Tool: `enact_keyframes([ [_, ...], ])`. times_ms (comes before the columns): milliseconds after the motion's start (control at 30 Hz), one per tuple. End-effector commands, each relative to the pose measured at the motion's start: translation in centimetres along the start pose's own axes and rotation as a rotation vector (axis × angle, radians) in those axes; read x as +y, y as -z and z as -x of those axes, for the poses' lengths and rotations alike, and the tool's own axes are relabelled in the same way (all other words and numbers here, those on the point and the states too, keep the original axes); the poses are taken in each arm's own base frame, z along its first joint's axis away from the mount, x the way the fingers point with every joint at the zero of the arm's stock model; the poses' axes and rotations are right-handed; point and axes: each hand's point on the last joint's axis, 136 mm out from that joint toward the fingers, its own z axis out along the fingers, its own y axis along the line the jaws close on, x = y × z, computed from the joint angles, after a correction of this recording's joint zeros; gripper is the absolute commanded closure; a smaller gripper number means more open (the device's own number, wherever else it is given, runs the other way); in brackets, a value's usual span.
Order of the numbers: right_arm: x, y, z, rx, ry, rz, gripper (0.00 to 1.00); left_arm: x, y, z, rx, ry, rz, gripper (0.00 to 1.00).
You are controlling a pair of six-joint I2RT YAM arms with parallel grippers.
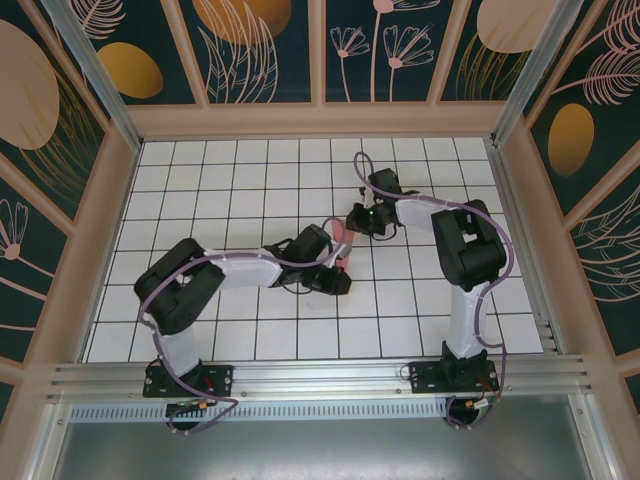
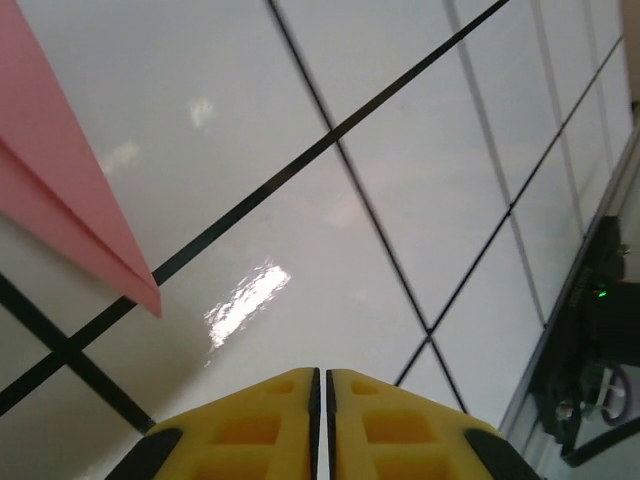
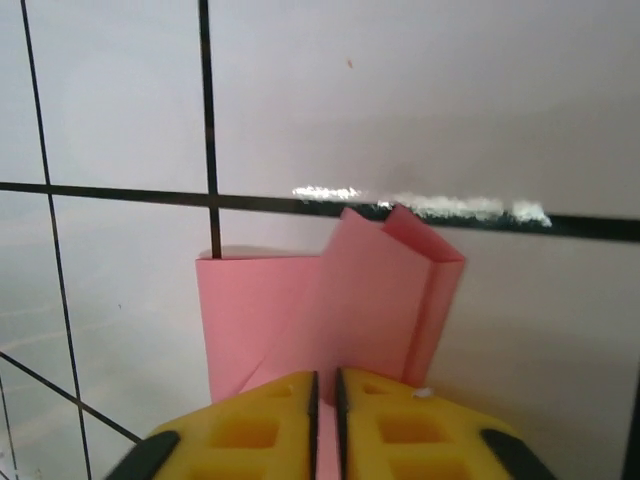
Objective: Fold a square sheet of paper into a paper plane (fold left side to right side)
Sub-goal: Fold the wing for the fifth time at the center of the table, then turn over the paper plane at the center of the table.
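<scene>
1. Paper (image 3: pixel 330 300): folded, on the counter (image 1: pixel 250 180) between the two arms, with its pointed tip near the left jaws.
2. Right jaws are slightly open over its near edge, where flaps stand up. Left jaws are slightly open and empty, apart from the tip.
3. Hold the right jaws steady and press the left jaws flat along the crease.
4. Likely risk: thin paper sliding or tearing.

Likely lab test cell: gridded white table (image 1: pixel 200 170), aluminium frame (image 1: pixel 300 375), floral-print panel walls (image 1: pixel 260 50).
</scene>
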Motion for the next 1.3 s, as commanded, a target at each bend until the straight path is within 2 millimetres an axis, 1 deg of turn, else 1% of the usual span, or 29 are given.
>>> enact_keyframes([
  [0,2.6,4.1,3.9,-0.122,0.094,-0.009,0.77,-1.0,4.5,3.2,-0.156,-0.051,0.046,0.86],
  [67,3.4,5.7,4.9,-0.159,0.117,-0.018,0.74,-0.3,6.6,4.4,-0.243,-0.061,0.118,0.86],
  [133,3.9,7.4,5.5,-0.193,0.133,-0.039,0.71,1.2,8.9,5.5,-0.335,-0.062,0.254,0.85],
  [200,3.7,8.8,5.5,-0.223,0.135,-0.077,0.68,2.5,10.8,6.1,-0.401,-0.05,0.369,0.84],
  [300,3.1,10.2,4.4,-0.247,0.121,-0.107,0.61,3.4,13.1,6.7,-0.494,-0.039,0.454,0.82],
  [367,3.1,10.4,3.1,-0.239,0.108,-0.11,0.57,3.4,14.2,6.9,-0.55,-0.03,0.464,0.82],
  [467,2.9,9.7,0.5,-0.212,0.079,-0.138,0.5,3.7,15.9,7.1,-0.634,-0.007,0.49,0.81],
  [533,2.7,8.3,-1.2,-0.179,0.066,-0.149,0.49,4.0,16.9,7.2,-0.679,0.007,0.514,0.81],
  [600,2.5,6.8,-2.5,-0.14,0.059,-0.161,0.48,4.0,17.7,7.2,-0.711,0.016,0.521,0.81],
  [700,2.1,4.8,-3.7,-0.095,0.062,-0.193,0.47,3.9,18.4,7.1,-0.735,0.02,0.524,0.8],
  [800,1.2,3.8,-4.2,-0.075,0.058,-0.242,0.47,4.1,18.9,6.9,-0.751,0.031,0.535,0.78],
  [867,0.6,3.3,-4.5,-0.066,0.054,-0.259,0.5,4.3,19.2,6.8,-0.762,0.039,0.542,0.78],
  [933,0.2,3.2,-4.6,-0.06,0.054,-0.275,0.58,4.4,19.6,6.7,-0.777,0.046,0.546,0.78],
  [967,0.1,3.2,-4.7,-0.057,0.056,-0.28,0.64,4.4,19.7,6.8,-0.782,0.046,0.548,0.78],
  [1033,0.2,3.5,-4.7,-0.06,0.066,-0.275,0.79,4.3,19.9,6.8,-0.79,0.047,0.551,0.77],
  [1133,1.5,4.4,-4.4,-0.08,0.095,-0.222,1.0,4.2,20.1,6.9,-0.8,0.048,0.549,0.77],
  [1267,4.9,5.7,-4.9,-0.093,0.13,-0.031,1.0,4.1,20.7,6.9,-0.821,0.05,0.551,0.77],
])
